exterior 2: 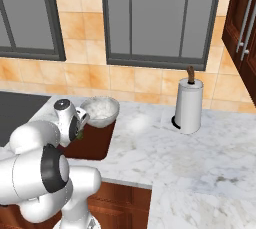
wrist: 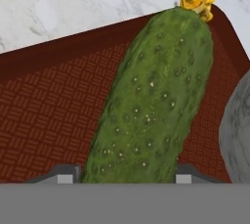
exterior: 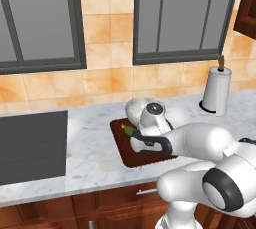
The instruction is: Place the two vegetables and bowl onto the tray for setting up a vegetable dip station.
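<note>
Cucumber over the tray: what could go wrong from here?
1. The bumpy dark green cucumber sits between the gripper fingertips, above the reddish-brown patterned tray. Released from there, it may roll on the flat floor.
2. The speckled grey-white stone bowl sits right beside it, so it may get knocked.
3. The cucumber's yellow-tipped end nears the tray corner and may overhang the rim.

Dark green cucumber, bumpy, yellow-tipped, over reddish-brown tray. Speckled white-grey bowl upright on tray's far end, beside cucumber.
</note>
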### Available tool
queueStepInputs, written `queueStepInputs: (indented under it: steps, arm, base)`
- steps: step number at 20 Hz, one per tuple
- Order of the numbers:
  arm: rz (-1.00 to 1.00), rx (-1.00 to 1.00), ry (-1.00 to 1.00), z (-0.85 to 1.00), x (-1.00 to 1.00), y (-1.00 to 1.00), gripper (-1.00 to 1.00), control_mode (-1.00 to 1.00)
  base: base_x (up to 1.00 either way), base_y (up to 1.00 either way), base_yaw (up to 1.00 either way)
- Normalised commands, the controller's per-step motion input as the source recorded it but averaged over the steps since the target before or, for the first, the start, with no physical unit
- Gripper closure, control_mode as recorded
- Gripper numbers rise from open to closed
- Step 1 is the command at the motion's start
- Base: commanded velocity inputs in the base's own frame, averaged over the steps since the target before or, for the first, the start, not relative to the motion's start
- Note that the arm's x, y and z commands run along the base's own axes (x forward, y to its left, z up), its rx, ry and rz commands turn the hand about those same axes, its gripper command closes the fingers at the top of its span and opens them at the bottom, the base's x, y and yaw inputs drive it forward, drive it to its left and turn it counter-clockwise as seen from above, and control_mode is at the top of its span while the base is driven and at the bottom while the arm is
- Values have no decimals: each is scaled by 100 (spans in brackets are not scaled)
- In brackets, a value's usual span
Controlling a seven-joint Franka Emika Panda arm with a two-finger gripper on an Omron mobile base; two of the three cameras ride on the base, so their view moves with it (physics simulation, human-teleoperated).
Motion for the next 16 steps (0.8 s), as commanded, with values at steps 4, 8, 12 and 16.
queueStepInputs:
  steps: [4,8,12,16]
  arm:
    - [0,0,0,0,0,0,100,-100]
    - [0,0,0,-1,4,0,-100,-100]
    - [0,0,0,0,1,0,-100,-100]
    - [0,0,0,0,0,0,-100,-100]
  base:
    - [0,0,0]
    - [0,0,0]
    - [0,0,0]
    - [0,0,0]
